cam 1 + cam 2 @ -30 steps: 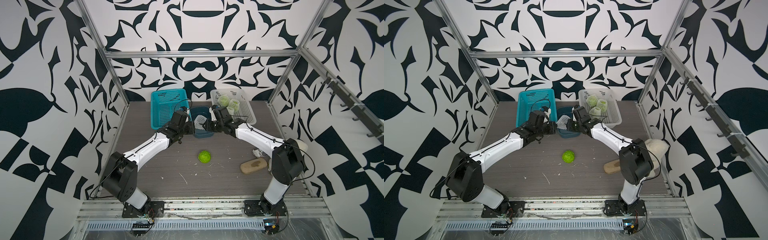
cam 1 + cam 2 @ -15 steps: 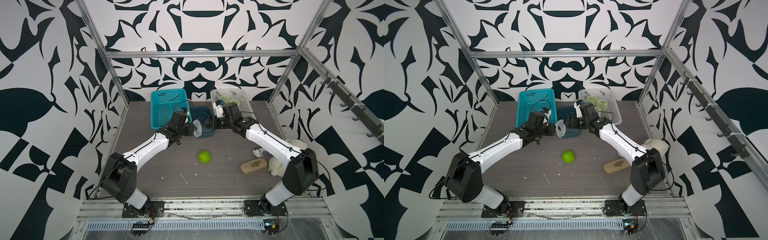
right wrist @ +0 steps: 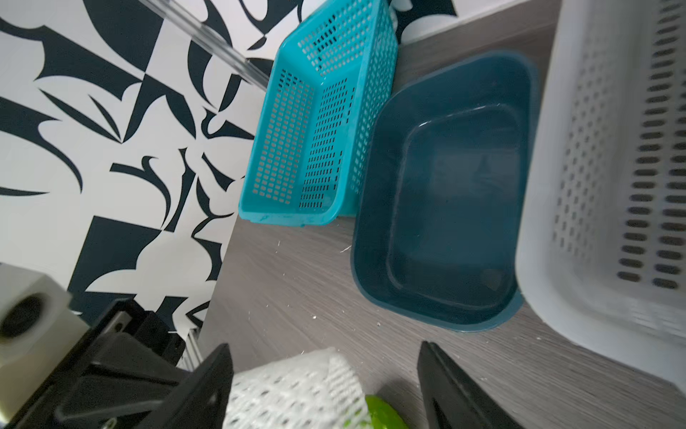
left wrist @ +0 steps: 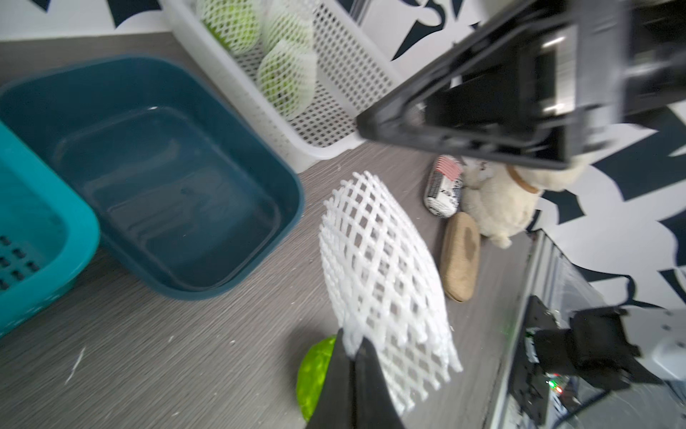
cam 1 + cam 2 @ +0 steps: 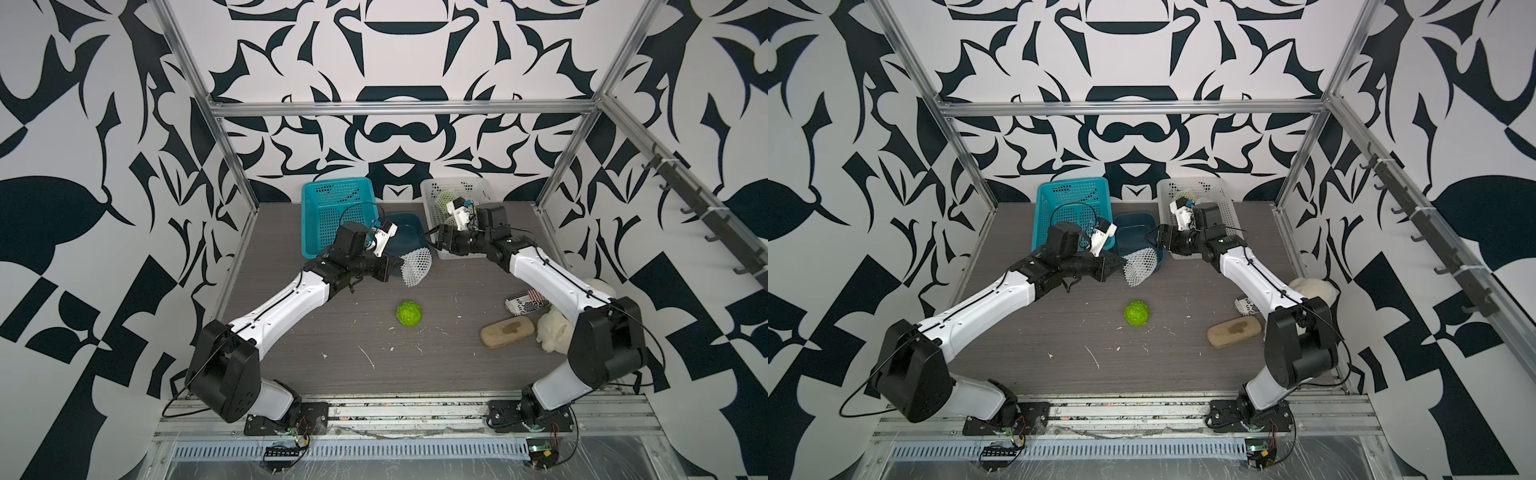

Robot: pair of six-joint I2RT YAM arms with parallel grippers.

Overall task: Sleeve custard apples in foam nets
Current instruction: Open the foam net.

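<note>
Left gripper (image 5: 398, 266) is pinched shut on the rim of a white, diamond-meshed foam net (image 5: 417, 268); a bumpy green custard apple (image 5: 409, 314) lies bare mid-tabletop; right gripper (image 5: 433, 245) stands agape just beside the net

One bare custard apple (image 5: 409, 314), three netted ones (image 4: 286, 80), one empty foam net (image 5: 417, 269), one teal basket (image 5: 328, 216), one white basket (image 5: 478, 189), one tub (image 3: 456, 208), one plush toy (image 5: 550, 332).

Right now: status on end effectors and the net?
Left end effector shut on foam net. Right end effector open, empty, by the net's far edge. Bare custard apple on table, untouched. Plush toy well aside.
</note>
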